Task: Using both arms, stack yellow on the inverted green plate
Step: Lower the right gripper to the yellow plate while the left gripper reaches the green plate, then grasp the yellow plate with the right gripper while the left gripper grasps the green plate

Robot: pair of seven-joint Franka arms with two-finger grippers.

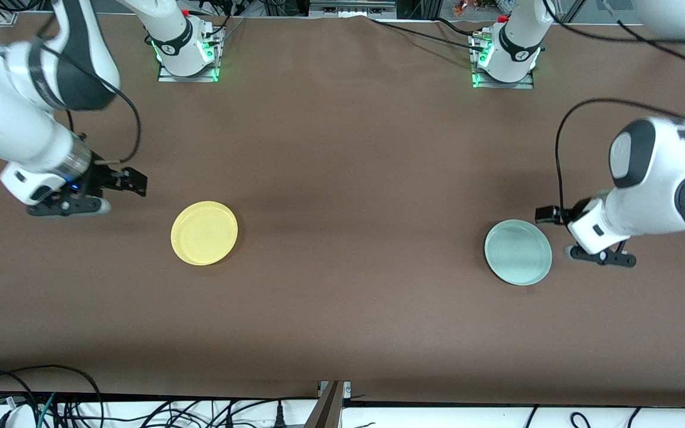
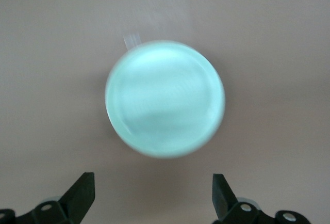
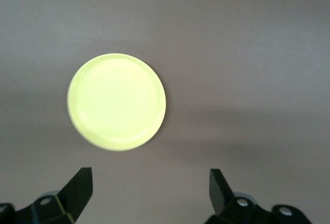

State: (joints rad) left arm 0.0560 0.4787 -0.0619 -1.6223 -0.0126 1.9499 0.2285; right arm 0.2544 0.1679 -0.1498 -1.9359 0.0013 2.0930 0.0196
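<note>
The yellow plate (image 1: 204,232) lies flat on the brown table toward the right arm's end; it also shows in the right wrist view (image 3: 116,101). The pale green plate (image 1: 518,252) lies flat toward the left arm's end and shows in the left wrist view (image 2: 165,98). My right gripper (image 1: 133,181) is open and empty, above the table beside the yellow plate, apart from it. In its wrist view (image 3: 150,190) the jaws stand wide. My left gripper (image 1: 547,214) is open and empty, beside the green plate's rim; its jaws (image 2: 153,193) stand wide.
The right arm's base (image 1: 188,56) and the left arm's base (image 1: 503,59) stand at the table's back edge. Loose cables (image 1: 51,404) lie past the table's near edge. Bare brown tabletop (image 1: 354,238) lies between the two plates.
</note>
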